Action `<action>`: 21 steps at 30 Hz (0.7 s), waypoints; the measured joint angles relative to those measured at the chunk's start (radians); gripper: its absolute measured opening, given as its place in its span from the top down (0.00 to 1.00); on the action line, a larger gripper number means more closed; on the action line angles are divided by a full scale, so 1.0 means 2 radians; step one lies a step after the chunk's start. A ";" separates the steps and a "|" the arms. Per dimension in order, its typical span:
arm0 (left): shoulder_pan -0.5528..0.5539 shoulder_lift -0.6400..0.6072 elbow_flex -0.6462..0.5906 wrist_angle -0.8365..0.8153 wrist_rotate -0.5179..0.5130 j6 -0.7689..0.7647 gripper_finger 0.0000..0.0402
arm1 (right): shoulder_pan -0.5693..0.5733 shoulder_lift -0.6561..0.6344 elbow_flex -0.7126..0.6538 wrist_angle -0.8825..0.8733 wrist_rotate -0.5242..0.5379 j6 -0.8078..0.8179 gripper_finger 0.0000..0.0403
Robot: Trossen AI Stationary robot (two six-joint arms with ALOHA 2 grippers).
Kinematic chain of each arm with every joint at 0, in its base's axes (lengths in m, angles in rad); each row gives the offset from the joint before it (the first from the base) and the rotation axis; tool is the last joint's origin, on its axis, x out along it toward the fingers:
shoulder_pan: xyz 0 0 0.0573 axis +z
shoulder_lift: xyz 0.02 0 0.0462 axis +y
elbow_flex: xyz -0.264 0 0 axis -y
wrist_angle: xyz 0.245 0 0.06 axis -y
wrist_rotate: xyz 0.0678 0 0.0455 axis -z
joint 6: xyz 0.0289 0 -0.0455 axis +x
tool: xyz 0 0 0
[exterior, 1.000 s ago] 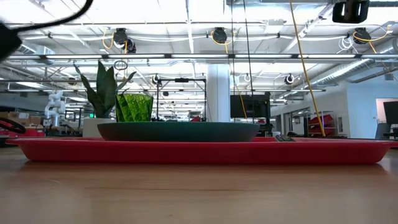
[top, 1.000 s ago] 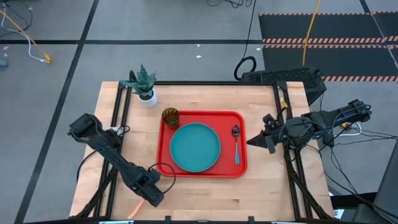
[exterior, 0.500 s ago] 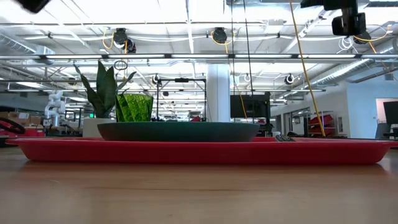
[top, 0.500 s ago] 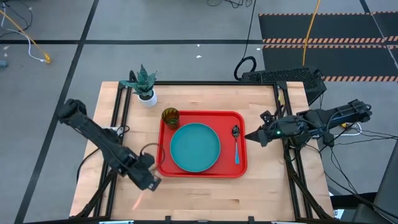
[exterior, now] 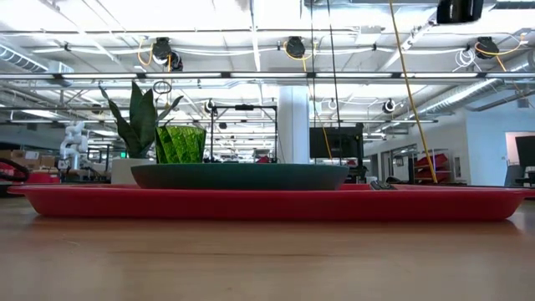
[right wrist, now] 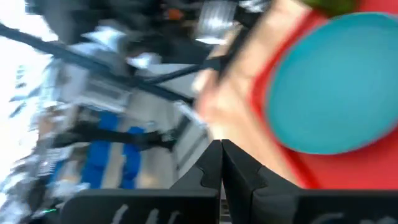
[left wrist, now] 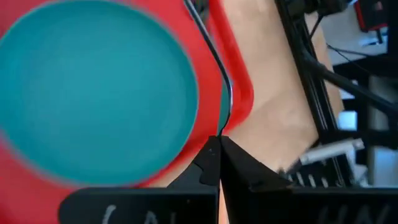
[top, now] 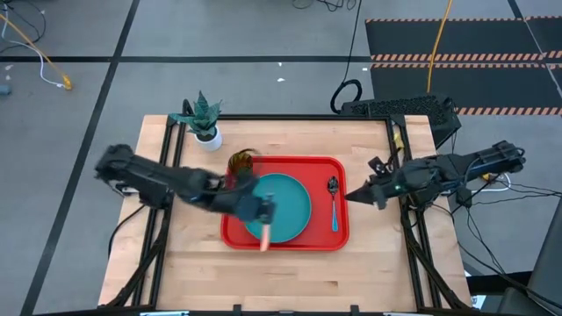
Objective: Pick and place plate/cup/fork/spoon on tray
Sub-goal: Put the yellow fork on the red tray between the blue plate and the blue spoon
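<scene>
The left gripper (jaws pinched on the fork) hangs over the plate's edge.

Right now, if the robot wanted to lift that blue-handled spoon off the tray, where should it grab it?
Probably mid-handle on the spoon, coming straight down from above. It lies flat on the red tray beside the plate, and its slim handle has clear space on both sides for two fingers.

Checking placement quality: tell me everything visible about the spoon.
The spoon is slim, with a dark shiny metal bowl and a light blue handle. It lies flat on the red tray, in the strip between the teal plate and the tray's right rim, bowl toward the table's far edge, handle toward the near edge. It lies clear of the plate; no end effector touches it.
</scene>
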 joint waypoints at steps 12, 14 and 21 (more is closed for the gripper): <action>0.099 0.242 0.247 -0.012 0.034 0.031 1.00 | 0.001 -0.096 0.025 0.093 -0.029 -0.009 1.00; 0.102 0.268 0.283 -0.011 0.038 0.031 1.00 | 0.001 -0.108 0.041 0.079 -0.029 -0.017 1.00; 0.106 0.300 0.332 0.018 0.032 0.029 1.00 | 0.001 -0.126 0.071 -0.202 -0.026 -0.009 1.00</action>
